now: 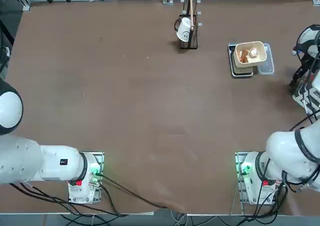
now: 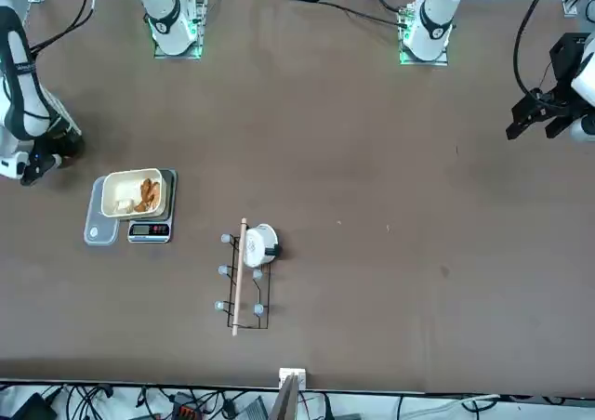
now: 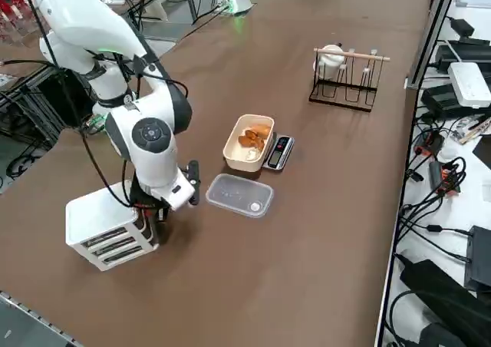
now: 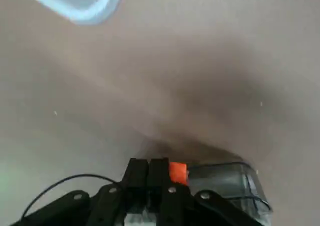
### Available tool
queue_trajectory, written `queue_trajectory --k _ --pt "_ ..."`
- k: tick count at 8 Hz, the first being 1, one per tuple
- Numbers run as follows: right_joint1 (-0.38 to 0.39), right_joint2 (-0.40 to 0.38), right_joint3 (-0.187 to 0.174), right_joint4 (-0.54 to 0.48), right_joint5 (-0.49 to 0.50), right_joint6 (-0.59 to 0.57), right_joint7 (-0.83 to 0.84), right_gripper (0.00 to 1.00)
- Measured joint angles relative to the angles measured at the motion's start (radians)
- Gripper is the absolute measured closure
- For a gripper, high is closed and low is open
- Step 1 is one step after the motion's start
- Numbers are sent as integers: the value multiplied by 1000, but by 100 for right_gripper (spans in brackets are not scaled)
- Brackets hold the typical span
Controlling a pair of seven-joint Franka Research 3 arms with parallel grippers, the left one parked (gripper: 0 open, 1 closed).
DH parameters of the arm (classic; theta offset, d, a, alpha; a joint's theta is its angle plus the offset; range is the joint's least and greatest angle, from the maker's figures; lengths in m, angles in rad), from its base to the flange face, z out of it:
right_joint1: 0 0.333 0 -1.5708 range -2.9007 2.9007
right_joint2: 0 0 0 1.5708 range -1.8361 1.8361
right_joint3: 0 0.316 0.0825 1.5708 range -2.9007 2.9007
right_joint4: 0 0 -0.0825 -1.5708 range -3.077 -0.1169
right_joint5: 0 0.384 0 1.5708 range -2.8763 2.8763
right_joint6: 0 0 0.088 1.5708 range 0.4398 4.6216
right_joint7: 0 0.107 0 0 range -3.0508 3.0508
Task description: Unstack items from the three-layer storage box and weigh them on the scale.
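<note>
My claw [image 4: 149,161] was shut right beside the white box [image 3: 96,218]'s orange bit [image 4: 178,173], so working a drawer carefully seemed my next job.

Open lanes mid-table, tight at 3 o'clock
From the centre of the tabletop [image 1: 145,111], taking 12 as away from the bases, free room runs toward 6 and 10 o'clock; the wire rack [image 3: 341,101] with its mug [image 1: 184,29] blocks 1, the food tub [image 3: 232,149] on the scale [image 1: 242,75] blocks 2. The shut right gripper [image 4: 149,161] sits at 3, hemmed by the white storage box [image 3: 96,216], with the clear lid [image 3: 238,195] between it and the tub.
</note>
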Motion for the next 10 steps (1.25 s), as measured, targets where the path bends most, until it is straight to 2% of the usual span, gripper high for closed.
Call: queue_trajectory --k 1,6,10 --pt "-1 0 -7 0 -20 -5 0 98" --pt "13 0 7 -1 -106 -27 71 98" --pt "23 0 7 -1 -126 -35 102 98"
